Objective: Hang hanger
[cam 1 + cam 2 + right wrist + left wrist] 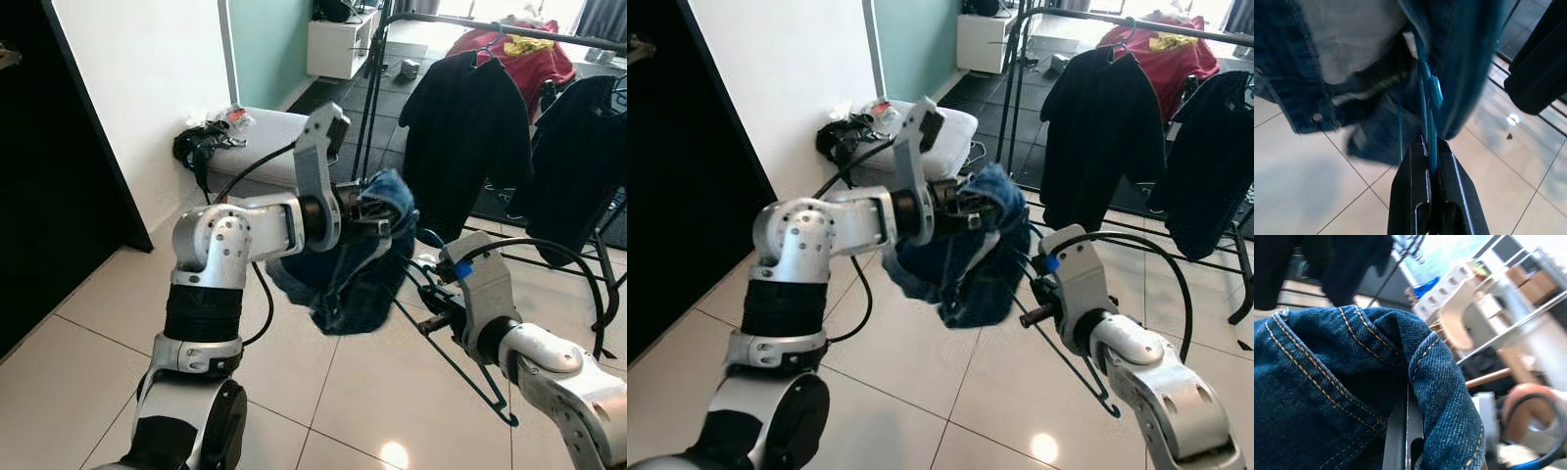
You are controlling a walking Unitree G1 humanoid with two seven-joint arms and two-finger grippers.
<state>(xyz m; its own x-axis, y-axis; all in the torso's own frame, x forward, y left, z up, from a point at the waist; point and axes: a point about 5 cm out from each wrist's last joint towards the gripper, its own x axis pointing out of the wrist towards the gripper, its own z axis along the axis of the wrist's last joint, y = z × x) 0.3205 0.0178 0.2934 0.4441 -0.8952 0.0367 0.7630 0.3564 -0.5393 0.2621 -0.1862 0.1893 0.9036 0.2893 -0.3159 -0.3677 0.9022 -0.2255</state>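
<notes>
While the left arm reaches across at chest height in the left eye view, its left gripper (pixel 377 217) is closed on a bunch of blue denim jeans (pixel 353 269) that hang in a crumpled fold above the tiled floor (pixel 98 323); just beside them the right gripper (pixel 431 315) pinches a thin teal wire hanger (pixel 460 367), whose lower wire slants down toward the floor and whose upper part disappears into the denim. Behind them a black clothes rack (pixel 509 27) carries two black shirts (pixel 468 127) on its rail in front of a red garment (pixel 514 49), well apart from the hanger, and a white cushion (pixel 265 137) with a black tangle of straps lies on the floor by the white wall (pixel 147 88). From the right eye view the same scene appears, with the jeans (pixel 960 259) between the two arms and the hanger (pixel 1068 357) running under the right wrist. Along the left wrist view, the closed black fingers (pixel 1400 435) are wrapped by a denim fold with orange stitching. Along the right wrist view, the two black fingers (pixel 1410 191) are clamped together on the teal wire (pixel 1427 117), which rises into the jeans above pale tiles
</notes>
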